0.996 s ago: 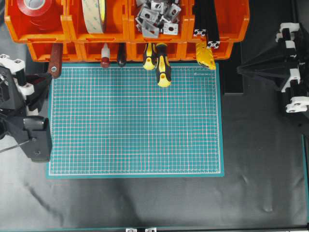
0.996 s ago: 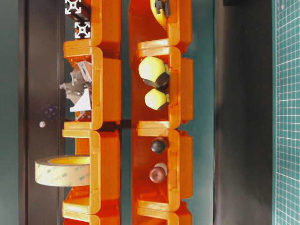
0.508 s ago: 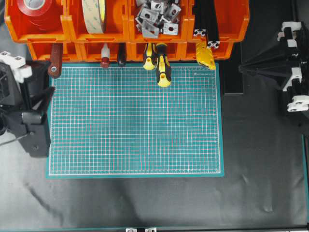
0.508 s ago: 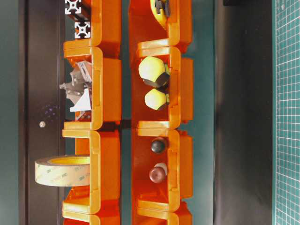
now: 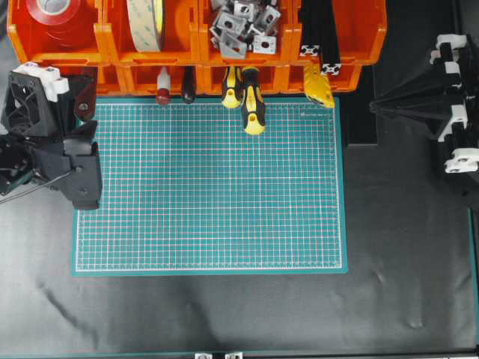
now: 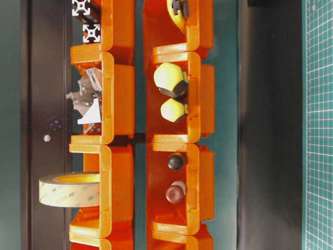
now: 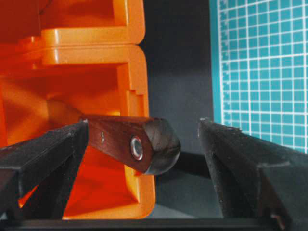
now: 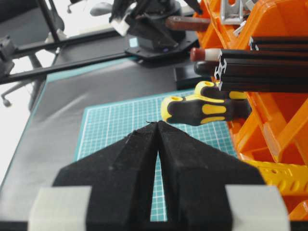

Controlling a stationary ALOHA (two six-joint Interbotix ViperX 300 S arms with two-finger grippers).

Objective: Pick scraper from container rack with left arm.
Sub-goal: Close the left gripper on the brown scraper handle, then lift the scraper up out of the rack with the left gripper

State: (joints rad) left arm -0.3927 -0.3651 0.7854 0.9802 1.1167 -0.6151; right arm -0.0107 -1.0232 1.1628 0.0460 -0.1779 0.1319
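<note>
The scraper [image 7: 120, 139] lies with its blade hidden inside the lower left bin of the orange container rack [image 7: 130, 62]. Its reddish-brown wooden handle sticks out over the bin's rim, and the holed end shows. My left gripper [image 7: 143, 124] is open, with its black fingers on either side of the handle end and not touching it. From overhead the left gripper [image 5: 78, 105] sits at the mat's top left corner and covers part of the scraper [image 5: 84, 96] below the container rack [image 5: 105, 45]. My right gripper [image 8: 157, 124] is shut and empty at the far right [image 5: 374, 108].
Two yellow-and-black screwdrivers [image 5: 252, 105], a red-and-white knob tool [image 5: 162, 93] and a dark handle [image 5: 188, 88] stick out of neighbouring lower bins. Upper bins hold tape rolls [image 5: 146, 22], metal brackets [image 5: 243, 26] and black extrusions [image 5: 322, 34]. The green cutting mat [image 5: 209, 187] lies in front.
The left arm has moved down and toward the rack and its jaws have gone from shut to wide open, now around the scraper's handle end. The right arm has not moved.
</note>
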